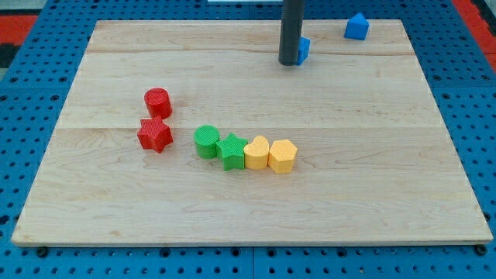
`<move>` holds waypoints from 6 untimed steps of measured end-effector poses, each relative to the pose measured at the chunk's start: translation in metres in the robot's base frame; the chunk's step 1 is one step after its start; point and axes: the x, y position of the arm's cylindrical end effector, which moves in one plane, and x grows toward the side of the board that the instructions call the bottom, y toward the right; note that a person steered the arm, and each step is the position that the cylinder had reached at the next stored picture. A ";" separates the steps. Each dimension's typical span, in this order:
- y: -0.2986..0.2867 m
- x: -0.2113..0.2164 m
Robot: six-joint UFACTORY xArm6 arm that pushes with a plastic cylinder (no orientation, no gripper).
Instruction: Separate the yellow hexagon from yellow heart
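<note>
The yellow hexagon [283,156] sits just below the board's middle, touching the yellow heart [256,153] on its left. A green star [232,150] touches the heart's left side, and a green cylinder [206,142] sits beside the star. My tip [289,63] is at the view's top, far above the yellow pair, right next to a blue block [303,49] that the rod partly hides.
A red cylinder [157,102] and a red star [155,134] sit at the view's left. A second blue block [356,27] is near the top right edge of the wooden board [372,178]. Blue pegboard surrounds the board.
</note>
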 end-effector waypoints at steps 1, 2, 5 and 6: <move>-0.003 0.009; 0.006 0.037; 0.027 0.194; -0.015 0.201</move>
